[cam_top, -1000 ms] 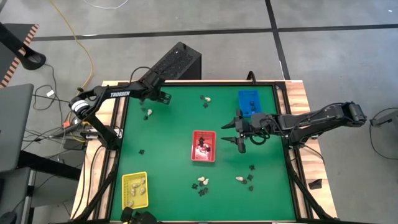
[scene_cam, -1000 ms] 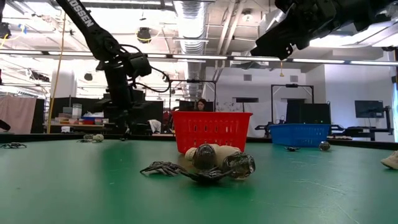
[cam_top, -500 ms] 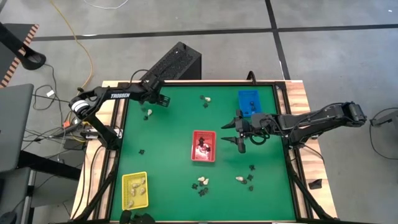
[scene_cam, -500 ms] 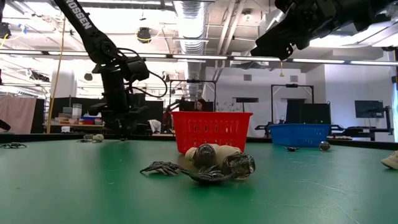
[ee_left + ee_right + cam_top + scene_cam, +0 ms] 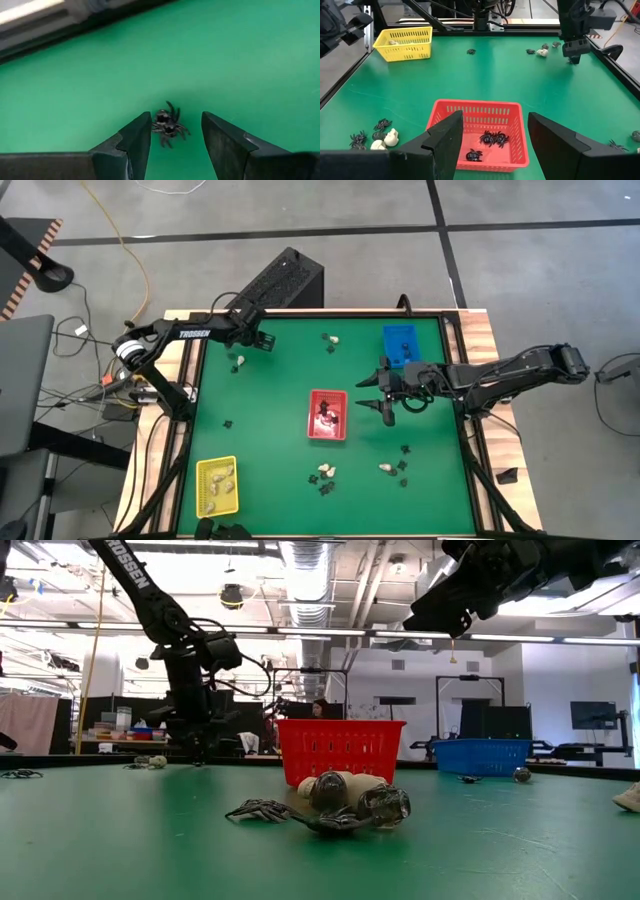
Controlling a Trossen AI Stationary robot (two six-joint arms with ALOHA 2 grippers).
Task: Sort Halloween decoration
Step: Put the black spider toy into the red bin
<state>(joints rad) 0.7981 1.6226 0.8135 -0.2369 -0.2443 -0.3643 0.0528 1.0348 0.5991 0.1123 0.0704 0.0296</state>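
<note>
Where lettering shows, left arm (image 5: 185, 333) reads "TROSSEN", possibly, white on black.

- Green tabletop (image 5: 280, 380) with a wooden border, seen from straight above.
- Three little trays sit right on it: red tray (image 5: 327, 416) about mid-table, blue tray (image 5: 400, 343) at the far right, yellow tray (image 5: 217, 485) in the near left corner.
- Loose Halloween decoration bits are scattered around: a black spider (image 5: 168, 125) far left, a cream-and-black pair (image 5: 329, 338) near the far edge, a cluster (image 5: 324, 476) in front of the red tray.
- Another few (image 5: 397, 464) lie near right; probably spiders plus a cream lump, hard to tell.
</note>
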